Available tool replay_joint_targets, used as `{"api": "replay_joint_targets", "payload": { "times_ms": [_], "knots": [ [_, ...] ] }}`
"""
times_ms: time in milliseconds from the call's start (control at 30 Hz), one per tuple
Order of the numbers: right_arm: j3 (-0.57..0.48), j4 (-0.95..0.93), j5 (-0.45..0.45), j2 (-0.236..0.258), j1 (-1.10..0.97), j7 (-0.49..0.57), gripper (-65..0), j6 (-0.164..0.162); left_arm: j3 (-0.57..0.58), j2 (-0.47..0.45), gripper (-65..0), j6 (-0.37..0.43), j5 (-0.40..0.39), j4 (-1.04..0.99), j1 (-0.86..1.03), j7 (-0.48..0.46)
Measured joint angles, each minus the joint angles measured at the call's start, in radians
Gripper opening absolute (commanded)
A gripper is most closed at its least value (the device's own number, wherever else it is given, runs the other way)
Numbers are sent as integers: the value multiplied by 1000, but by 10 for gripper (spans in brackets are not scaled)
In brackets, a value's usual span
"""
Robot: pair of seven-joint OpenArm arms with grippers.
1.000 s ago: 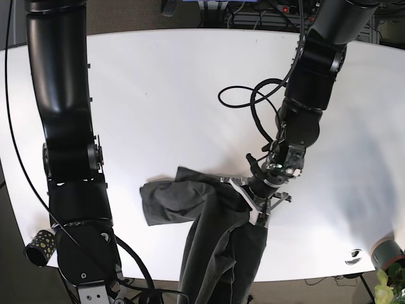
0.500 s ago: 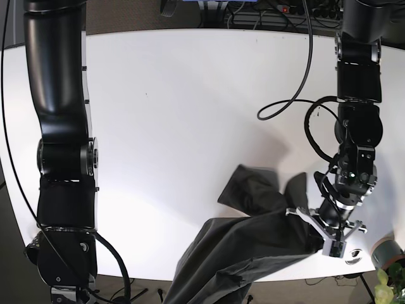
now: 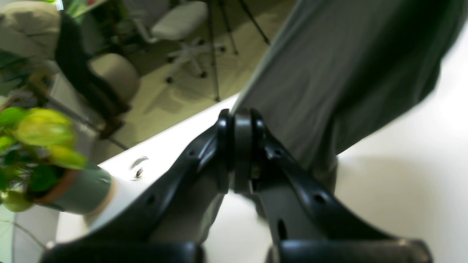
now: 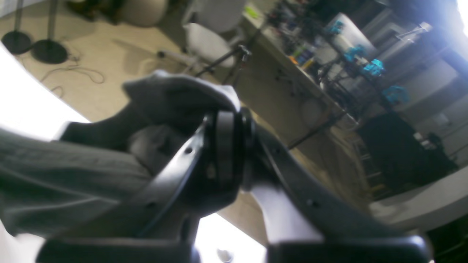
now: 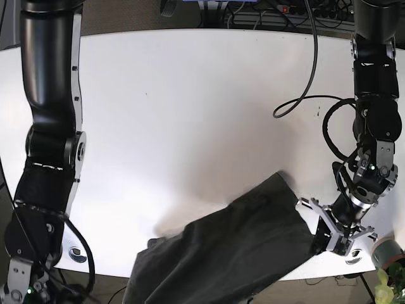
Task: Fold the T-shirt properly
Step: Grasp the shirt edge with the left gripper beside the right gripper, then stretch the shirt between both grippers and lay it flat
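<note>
White and broad, the surface (image 5: 190,114) fills most of the base view, with black cables looping near its 2 o'clock edge.

At about 4 o'clock in that view the left end effector (image 5: 330,233) is held high over the surface near the front edge. Its wrist camera shows the two black fingers (image 3: 204,146) pressed together on a fold of the dark grey T-shirt (image 5: 240,247), the cloth running up and away toward 1 o'clock from the pinch. Just off the surface edge at 8 o'clock in the wrist view stands a potted plant (image 3: 40,153) in a grey-green pot, and a small round fitting (image 3: 138,168) is set into the surface near it.

The right end effector (image 4: 226,146) appears only in its own wrist view; its fingers are closed on a bunched grey part of the T-shirt, which drapes away toward 9 o'clock. Behind it lies a blurred room with an office chair (image 4: 210,40) and a floor.

In the base view the T-shirt spreads from the left end effector toward 7 o'clock, its lower part hanging over the front edge of the surface. The right arm (image 5: 47,126) rises along the 9 o'clock side.
</note>
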Motion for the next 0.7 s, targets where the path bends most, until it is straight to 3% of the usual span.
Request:
{"api": "replay_joint_targets", "payload": {
  "times_ms": [167, 333, 700],
  "knots": [
    [85, 109, -18, -11, -263, -33, -650, 14, -29, -1, -649, -45, 19, 40, 130, 29],
    [160, 257, -14, -19, -476, -49, -650, 6, -29, 3, -649, -51, 16, 94, 249, 19],
    [334, 428, -8, -96, -801, -66, -650, 17, -105, -1, -647, -51, 13, 193, 503, 14]
  ]
}}
